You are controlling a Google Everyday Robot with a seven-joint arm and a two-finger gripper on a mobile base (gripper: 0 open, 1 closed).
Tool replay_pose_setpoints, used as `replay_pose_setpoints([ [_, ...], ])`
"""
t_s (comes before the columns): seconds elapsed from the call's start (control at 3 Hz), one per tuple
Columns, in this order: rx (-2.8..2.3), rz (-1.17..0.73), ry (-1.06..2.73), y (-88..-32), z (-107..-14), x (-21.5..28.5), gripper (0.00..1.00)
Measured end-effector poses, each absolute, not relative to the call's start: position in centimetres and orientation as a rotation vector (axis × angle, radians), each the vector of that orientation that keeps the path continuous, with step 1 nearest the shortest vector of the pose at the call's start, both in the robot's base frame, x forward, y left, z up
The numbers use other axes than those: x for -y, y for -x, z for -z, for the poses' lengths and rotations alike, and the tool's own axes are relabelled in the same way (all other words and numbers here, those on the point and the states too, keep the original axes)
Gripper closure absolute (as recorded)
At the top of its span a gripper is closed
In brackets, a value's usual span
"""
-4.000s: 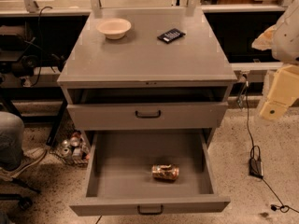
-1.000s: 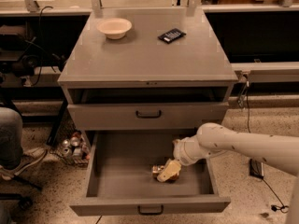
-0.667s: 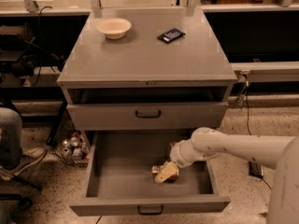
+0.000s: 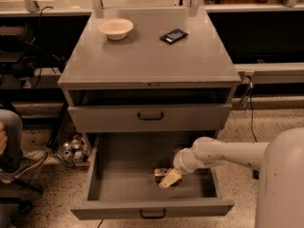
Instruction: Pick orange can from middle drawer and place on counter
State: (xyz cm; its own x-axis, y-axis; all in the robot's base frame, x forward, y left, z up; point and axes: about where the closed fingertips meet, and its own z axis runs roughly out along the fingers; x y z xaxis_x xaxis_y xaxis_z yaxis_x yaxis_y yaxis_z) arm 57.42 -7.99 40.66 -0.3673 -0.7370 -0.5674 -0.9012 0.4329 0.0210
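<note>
Early stage: the gripper (image 4: 170, 178) is at the orange can (image 4: 159, 173) in the open middle drawer (image 4: 118, 177), lower centre. I cannot tell whether it has a hold. The lift to the counter (image 4: 142, 56) is not yet done.

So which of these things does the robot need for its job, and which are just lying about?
Needed: dented orange-gold metal can, wide open grey metal drawer, flat grey cabinet counter, cream gripper down at the can.
Lying about: shallow cream bowl, small black flat device, silver-and-red cans on the floor.

Smooth white tubular arm (image 4: 228, 153), rounded joint (image 4: 187, 159), pale tan hand (image 4: 169, 179) (inside middle drawer (image 4: 109, 209))
</note>
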Motion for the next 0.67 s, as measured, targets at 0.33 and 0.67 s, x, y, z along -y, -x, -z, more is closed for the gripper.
replay_pose_setpoints([
  [0.33,-2.192,-0.478,1.397,-57.49,-38.41,7.96,0.21],
  [0.67,-2.174,-0.497,1.4,-57.3,-37.69,7.79,0.44],
])
